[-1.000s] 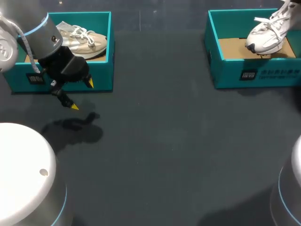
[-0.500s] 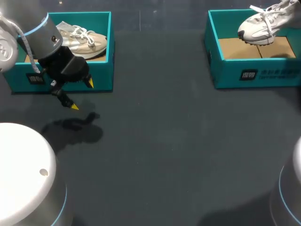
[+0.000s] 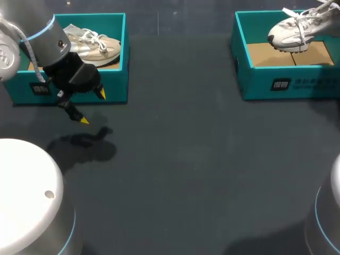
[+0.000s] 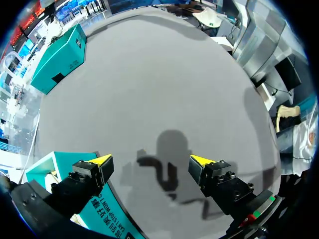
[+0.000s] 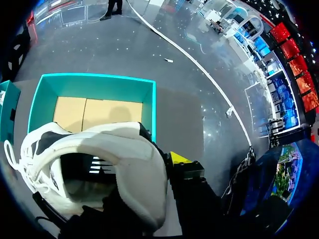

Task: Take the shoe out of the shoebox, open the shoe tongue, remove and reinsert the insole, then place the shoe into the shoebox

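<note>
Right pincer (image 5: 167,167) grasps the white shoe (image 5: 114,149) at its heel collar, one yellow tip showing outside the collar and the other finger hidden inside the shoe; the shoe hangs above the open teal right shoebox (image 5: 94,82), clear of its cardboard floor (image 5: 94,112); in the head view its toe points towards the table's middle and its laces trail loose.

A second ago the shoe stood steeply tilted, toe dipped towards the cardboard floor; half a second ago it had been raised and levelled out; since then it has barely shifted.

Left pincer (image 3: 91,108) has not moved over that time; its fingers are spread wide with nothing between them, over the dark table (image 3: 186,159) just in front of the left shoebox (image 3: 114,79), where a beige shoe (image 3: 95,45) lies inside.

Dark print (image 3: 308,82) marks the front wall of the right shoebox; a similar label (image 4: 107,219) shows on the left shoebox's wall beside the left pincer in the left wrist view; neither can be made out clearly.
</note>
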Tool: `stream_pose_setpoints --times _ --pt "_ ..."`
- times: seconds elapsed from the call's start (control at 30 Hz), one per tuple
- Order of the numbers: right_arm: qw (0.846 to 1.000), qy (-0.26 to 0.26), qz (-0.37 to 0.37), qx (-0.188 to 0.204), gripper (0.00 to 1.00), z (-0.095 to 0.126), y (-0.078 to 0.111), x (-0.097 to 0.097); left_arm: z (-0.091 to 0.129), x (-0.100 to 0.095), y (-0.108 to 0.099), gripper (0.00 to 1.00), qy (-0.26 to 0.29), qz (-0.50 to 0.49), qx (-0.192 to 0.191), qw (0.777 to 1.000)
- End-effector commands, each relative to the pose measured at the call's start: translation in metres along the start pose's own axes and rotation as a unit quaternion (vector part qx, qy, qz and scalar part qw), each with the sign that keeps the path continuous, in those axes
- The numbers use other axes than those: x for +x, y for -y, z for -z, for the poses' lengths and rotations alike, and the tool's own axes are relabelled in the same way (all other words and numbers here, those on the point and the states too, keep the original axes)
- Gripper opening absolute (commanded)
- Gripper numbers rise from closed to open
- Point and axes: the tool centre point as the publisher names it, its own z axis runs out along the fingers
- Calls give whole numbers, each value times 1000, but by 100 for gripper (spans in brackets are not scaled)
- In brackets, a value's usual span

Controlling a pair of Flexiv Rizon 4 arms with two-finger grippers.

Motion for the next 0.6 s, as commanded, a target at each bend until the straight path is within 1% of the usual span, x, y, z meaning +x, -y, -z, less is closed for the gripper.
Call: stream_pose_setpoints --times 0.03,0.1,0.17,0.2,0.27,0.33,0.43,0.6 --pt "1000 -1 0 -1 0 2 1 -1 0 0 0 100 0 0 -1 1000" --pt "1000 3 -4 2 0 -1 2 0 0 0 0 100 0 0 -1 1000" --pt "1000 -6 -22 -2 0 -6 6 2 0 0 0 100 0 0 -1 1000" --pt "999 4 -34 2 0 -8 8 3 0 0 0 100 0 0 -1 1000" --pt "999 1 -49 1 0 -10 11 4 0 0 0 100 0 0 -1 1000" --pt "998 11 -65 3 0 -11 14 5 0 0 0 100 0 0 -1 1000" --pt "997 12 -77 5 0 -9 16 6 0 0 0 100 0 0 -1 1000" --pt "997 12 -77 5 0 -9 16 6 0 0 0 100 0 0 -1 1000"
